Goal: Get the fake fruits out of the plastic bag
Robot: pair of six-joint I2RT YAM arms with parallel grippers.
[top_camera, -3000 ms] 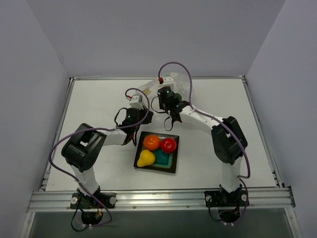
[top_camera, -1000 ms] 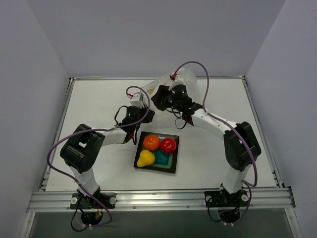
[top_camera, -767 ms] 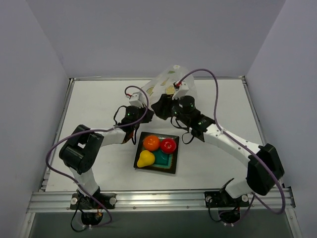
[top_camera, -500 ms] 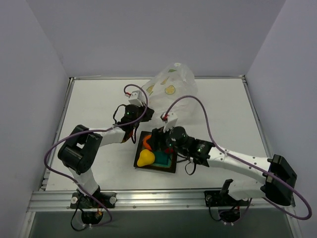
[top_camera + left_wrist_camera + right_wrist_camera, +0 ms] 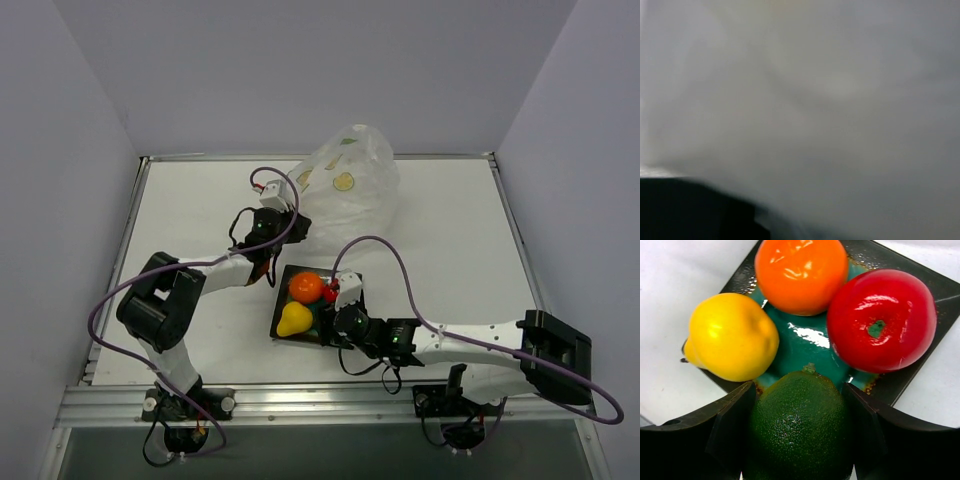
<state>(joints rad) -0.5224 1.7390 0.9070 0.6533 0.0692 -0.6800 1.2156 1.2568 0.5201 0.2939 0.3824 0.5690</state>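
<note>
My right gripper (image 5: 800, 437) is shut on the dark green fruit (image 5: 800, 422), one finger pressed against each of its sides, low over the near part of the square teal plate (image 5: 935, 290). On the plate lie the orange ball (image 5: 801, 272), the red fruit (image 5: 882, 320) and the yellow pear (image 5: 732, 337). In the top view the right gripper (image 5: 326, 313) reaches over the plate's near right side and hides the green fruit. The plastic bag (image 5: 348, 190) stands puffed up behind the plate. My left gripper (image 5: 296, 228) is shut on the bag's near left edge. The left wrist view is only blurred grey plastic.
The plate (image 5: 281, 312) sits at the table's middle, just in front of the bag. The left forearm (image 5: 225, 270) lies to the plate's left. The right arm (image 5: 470, 345) stretches low along the near edge. Walls close in the table on three sides.
My right arm has swung back from the bag down to the plate, carrying the green fruit. The bag, uncovered, now stands puffed up. The left arm has hardly moved.
</note>
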